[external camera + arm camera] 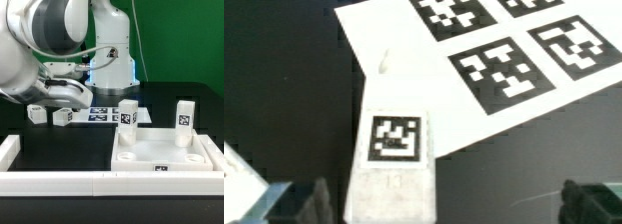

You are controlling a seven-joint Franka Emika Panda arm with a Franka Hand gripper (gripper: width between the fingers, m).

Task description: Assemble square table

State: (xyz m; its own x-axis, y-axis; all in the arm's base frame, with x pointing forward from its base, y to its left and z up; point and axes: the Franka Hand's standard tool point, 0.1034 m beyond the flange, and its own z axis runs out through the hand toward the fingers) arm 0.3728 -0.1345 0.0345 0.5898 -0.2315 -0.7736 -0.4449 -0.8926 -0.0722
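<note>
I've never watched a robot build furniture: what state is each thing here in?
end effector: open, straddling a leg, not gripping
leg beneath it: lying flat, free
second loose leg: lying flat, untouched
first standing leg: upright at the top's far corner
second standing leg: upright at the other far corner
square top: flat, rim up, near sockets empty

Robotics lab: marker board (100,112), black table (60,145), green backdrop (180,40).
</note>
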